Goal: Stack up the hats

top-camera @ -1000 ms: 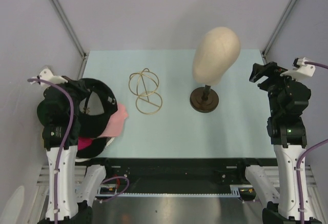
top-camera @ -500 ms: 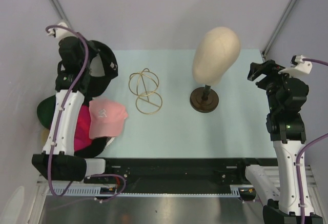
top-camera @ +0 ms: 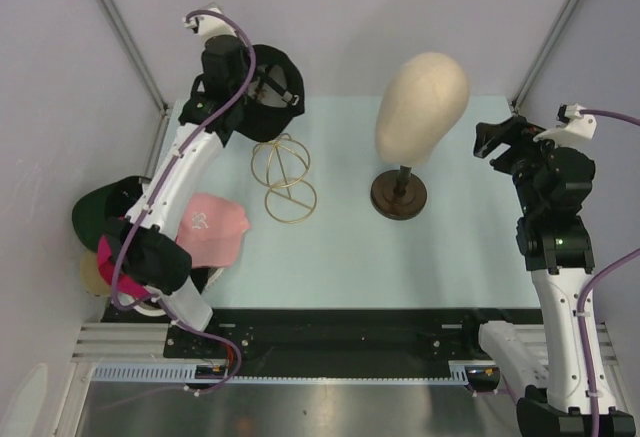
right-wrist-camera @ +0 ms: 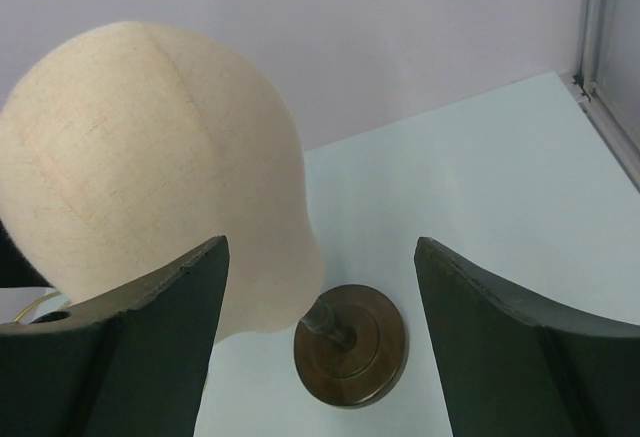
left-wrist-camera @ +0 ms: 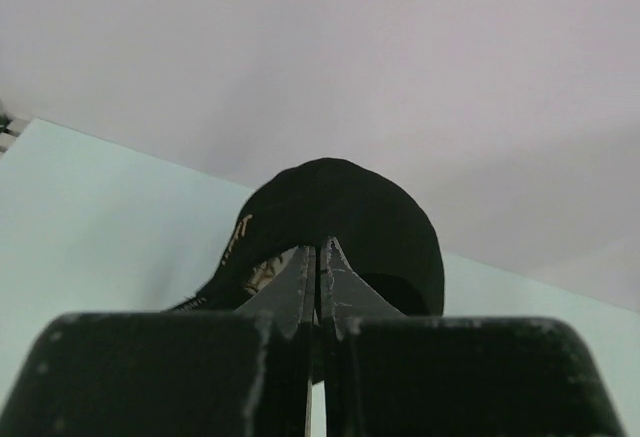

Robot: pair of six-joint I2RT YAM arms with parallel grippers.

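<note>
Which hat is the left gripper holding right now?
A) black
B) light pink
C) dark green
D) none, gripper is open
A: the left gripper is shut on the edge of the black hat, which hangs from it in the left wrist view, while the pink hat lies on the table near the arm's base.
</note>
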